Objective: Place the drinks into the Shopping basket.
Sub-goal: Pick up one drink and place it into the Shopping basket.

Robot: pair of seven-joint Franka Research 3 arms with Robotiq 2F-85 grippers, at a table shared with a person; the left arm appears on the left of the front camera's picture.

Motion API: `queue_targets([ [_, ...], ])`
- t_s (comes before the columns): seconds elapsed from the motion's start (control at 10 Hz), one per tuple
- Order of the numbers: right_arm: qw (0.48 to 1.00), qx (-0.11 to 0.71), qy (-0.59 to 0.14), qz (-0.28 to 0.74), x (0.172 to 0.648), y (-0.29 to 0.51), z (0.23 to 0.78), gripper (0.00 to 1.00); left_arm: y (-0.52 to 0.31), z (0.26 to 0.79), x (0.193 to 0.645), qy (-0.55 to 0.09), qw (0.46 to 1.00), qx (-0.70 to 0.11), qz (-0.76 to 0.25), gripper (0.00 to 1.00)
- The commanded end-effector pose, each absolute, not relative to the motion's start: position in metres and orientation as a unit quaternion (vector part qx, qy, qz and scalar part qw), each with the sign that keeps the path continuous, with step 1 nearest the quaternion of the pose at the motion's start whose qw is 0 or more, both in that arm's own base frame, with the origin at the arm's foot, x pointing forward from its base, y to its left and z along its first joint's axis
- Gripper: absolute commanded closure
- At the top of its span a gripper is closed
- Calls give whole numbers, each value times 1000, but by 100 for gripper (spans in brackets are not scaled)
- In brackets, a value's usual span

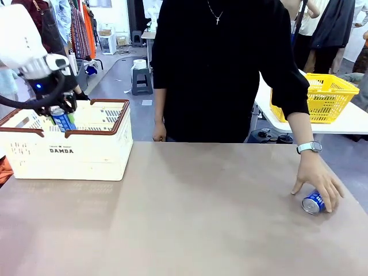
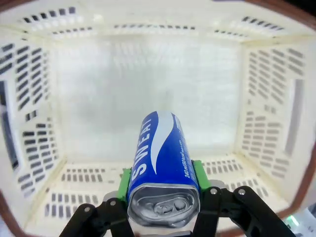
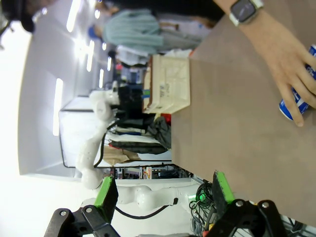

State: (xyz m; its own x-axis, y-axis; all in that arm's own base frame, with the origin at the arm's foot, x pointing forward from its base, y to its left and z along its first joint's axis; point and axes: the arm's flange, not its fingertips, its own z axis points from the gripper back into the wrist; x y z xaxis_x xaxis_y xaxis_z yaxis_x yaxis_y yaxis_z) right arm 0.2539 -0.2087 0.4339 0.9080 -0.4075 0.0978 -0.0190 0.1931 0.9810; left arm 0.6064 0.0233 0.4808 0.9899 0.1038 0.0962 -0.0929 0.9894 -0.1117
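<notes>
The Shopping basket (image 1: pixel 69 152) stands at the far left corner of the tabletop (image 1: pixel 190 218), its lettered side facing the robot. The left gripper (image 1: pixel 60 109) hangs over the basket's left half with its fingers reaching down past the brown rim, and they are pinched tight on a blue can (image 2: pixel 160 153). In the left wrist view the green pads (image 2: pixel 127 178) press on the can's two sides just below its silver top. The top faces the camera and the white-lettered body points down at the basket's bare white floor. The can seems to hang clear of that floor, though the wide-angle picture makes this hard to judge. Near the tabletop's right edge, well apart from the basket, a second blue can (image 1: pixel 312 203) lies on its side with its silver end turned toward the robot. The person's hand (image 1: pixel 316 178), a watch (image 1: pixel 309 147) on its wrist, rests over this can with the fingers spread, their tips on the tabletop around it. The right gripper (image 3: pixel 163 190) hovers off the tabletop's right side with its two green-padded fingers spread wide and nothing between them. Beyond the far right corner, a yellow basket (image 1: pixel 322 98) sits on a white table (image 1: pixel 351 121).
</notes>
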Motion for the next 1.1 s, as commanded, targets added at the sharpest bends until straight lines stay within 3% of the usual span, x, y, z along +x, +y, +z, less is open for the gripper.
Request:
queue_targets([
  [0.0, 750, 624, -182, -120, 255, -209, 436, 0, 22, 482, 625, -65, 994, -55, 62, 100],
  [0.6, 750, 624, -182, -120, 255, -209, 436, 0, 18, 442, 643, -2, 998, -7, 65, 100],
  [0.7, 750, 624, -182, -120, 255, -209, 436, 0, 17, 441, 643, -5, 998, -9, 66, 59],
  [0.8, 750, 624, -182, -120, 255, -209, 436, 0, 17, 441, 644, -9, 998, -5, 67, 2],
  [1.0, 750, 624, -182, -120, 255, -209, 436, 0, 20, 442, 641, -16, 998, 0, 67, 0],
])
